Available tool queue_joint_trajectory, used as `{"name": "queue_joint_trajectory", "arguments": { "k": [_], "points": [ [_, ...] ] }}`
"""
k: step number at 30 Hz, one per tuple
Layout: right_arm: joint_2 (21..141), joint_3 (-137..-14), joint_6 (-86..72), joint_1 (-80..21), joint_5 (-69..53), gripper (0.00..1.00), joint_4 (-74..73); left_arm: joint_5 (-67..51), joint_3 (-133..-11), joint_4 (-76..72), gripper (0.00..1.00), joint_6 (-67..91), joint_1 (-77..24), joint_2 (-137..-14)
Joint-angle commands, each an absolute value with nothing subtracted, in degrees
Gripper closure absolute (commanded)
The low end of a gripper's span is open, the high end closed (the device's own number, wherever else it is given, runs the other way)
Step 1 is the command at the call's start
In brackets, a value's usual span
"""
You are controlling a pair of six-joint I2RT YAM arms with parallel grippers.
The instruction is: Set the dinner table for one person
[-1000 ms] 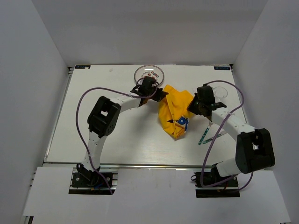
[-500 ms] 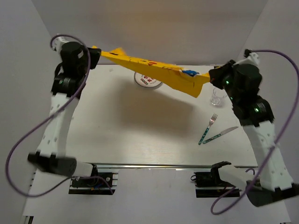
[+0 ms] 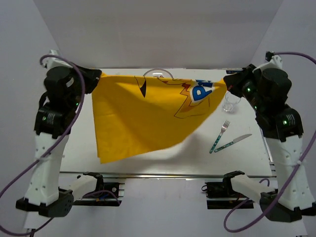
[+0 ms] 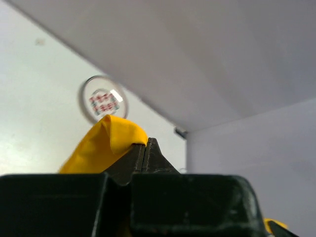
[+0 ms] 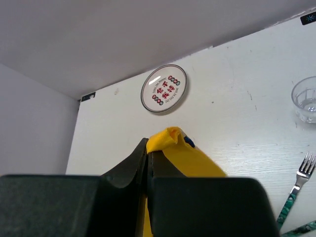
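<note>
Pikachu placemat (image 3: 143,118) unfurled between my left claw (image 3: 97,77) and right claw (image 3: 224,83), both clamped on corners. Risk: swinging hem could topple glass (image 3: 230,101).

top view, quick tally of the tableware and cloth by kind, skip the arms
yellow placemat: 1
plate: 1
glass: 1
fork: 1
knife: 1
total: 5

White arms (image 3: 48,158), black joints (image 3: 60,91), purple cables (image 3: 296,54)
</note>
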State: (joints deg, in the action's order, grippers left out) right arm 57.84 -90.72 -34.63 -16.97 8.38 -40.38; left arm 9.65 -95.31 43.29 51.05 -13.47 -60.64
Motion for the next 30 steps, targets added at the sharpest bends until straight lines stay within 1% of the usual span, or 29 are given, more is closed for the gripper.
{"name": "queue_joint_trajectory", "arguments": {
  "k": [1,3,4,5,6,9,11,12,13,16,17,20,21,22,23,24,25,26,27,28,29,30],
  "points": [
    [64.14,-96.32,-30.94,-16.17,6.95,1.00,-39.82,8.80,-93.77,43.07,1.00,49.31,-12.74,-64.76],
    [70.01,-101.23,-29.62,-16.08,6.42,1.00,-39.90,7.83,-96.05,42.63,1.00,48.17,-12.74,-70.46],
    [72.31,-103.34,-29.10,-16.08,6.16,1.00,-40.25,6.43,-100.68,43.15,1.00,47.29,-12.05,-73.01],
    [74.86,-109.28,-28.22,-16.00,6.07,1.00,-41.21,5.89,-103.59,44.20,1.00,46.59,-12.04,-75.91],
    [79.67,-112.47,-27.69,-15.74,5.80,1.00,-42.44,5.11,-106.41,45.17,1.00,45.80,-11.43,-81.33],
    [87.87,-122.50,-26.55,-15.21,5.36,1.00,-43.24,2.03,-115.82,45.00,1.00,44.56,-9.94,-89.52],
    [92.69,-126.46,-26.37,-14.33,3.35,1.00,-43.07,0.45,-121.78,43.35,1.00,43.68,-9.32,-92.36],
    [94.03,-129.08,-26.11,-13.54,2.30,1.00,-42.28,0.09,-122.69,42.29,1.00,43.42,-8.53,-94.20],
    [94.74,-129.46,-26.19,-13.19,1.59,1.00,-41.67,-2.96,-123.13,41.14,1.00,43.33,-7.74,-94.83],
    [94.93,-126.58,-26.63,-12.22,-2.28,1.00,-37.64,-5.36,-121.04,34.56,1.00,41.58,-7.12,-93.96],
    [93.62,-124.82,-26.63,-12.04,-3.16,1.00,-36.49,-5.88,-117.55,31.50,1.00,41.22,-7.12,-93.09],
    [88.80,-114.47,-26.10,-11.60,-3.95,1.00,-32.09,-4.75,-109.89,27.00,1.00,40.43,-7.12,-87.73],
    [87.20,-110.87,-26.02,-11.69,-4.22,1.00,-30.69,-4.49,-102.64,25.76,1.00,40.43,-7.12,-85.80],
    [83.45,-102.74,-26.19,-11.52,-4.48,1.00,-27.54,-4.13,-98.22,24.19,1.00,40.60,-7.12,-81.34],
    [81.32,-98.31,-26.37,-11.60,-5.27,1.00,-25.77,-3.70,-93.48,20.86,1.00,40.87,-7.12,-78.69],
    [79.04,-93.82,-26.63,-11.60,-5.53,1.00,-24.01,-3.69,-83.33,19.26,1.00,41.57,-7.12,-76.05],
    [74.32,-84.21,-27.33,-11.60,-6.06,1.00,-22.25,-3.43,-78.62,16.64,1.00,42.09,-7.12,-70.46],
    [71.74,-79.33,-27.86,-11.69,-6.93,1.00,-18.93,-2.82,-74.22,16.44,1.00,42.88,-7.12,-67.70],
    [69.11,-74.67,-28.12,-11.69,-7.64,1.00,-17.24,-2.81,-65.48,16.17,1.00,43.67,-7.12,-65.15],
    [64.04,-65.57,-28.82,-11.78,-7.73,1.00,-16.44,-2.73,-61.39,16.17,1.00,45.51,-7.12,-62.17],
    [61.37,-61.13,-30.31,-11.86,-9.39,1.00,-14.61,-2.29,-57.61,17.91,0.97,46.57,-7.12,-56.22],
    [56.30,-53.08,-31.45,-11.78,-11.49,1.00,-13.81,-0.89,-50.87,20.89,0.95,47.80,-7.12,-50.07]
  ]
}}
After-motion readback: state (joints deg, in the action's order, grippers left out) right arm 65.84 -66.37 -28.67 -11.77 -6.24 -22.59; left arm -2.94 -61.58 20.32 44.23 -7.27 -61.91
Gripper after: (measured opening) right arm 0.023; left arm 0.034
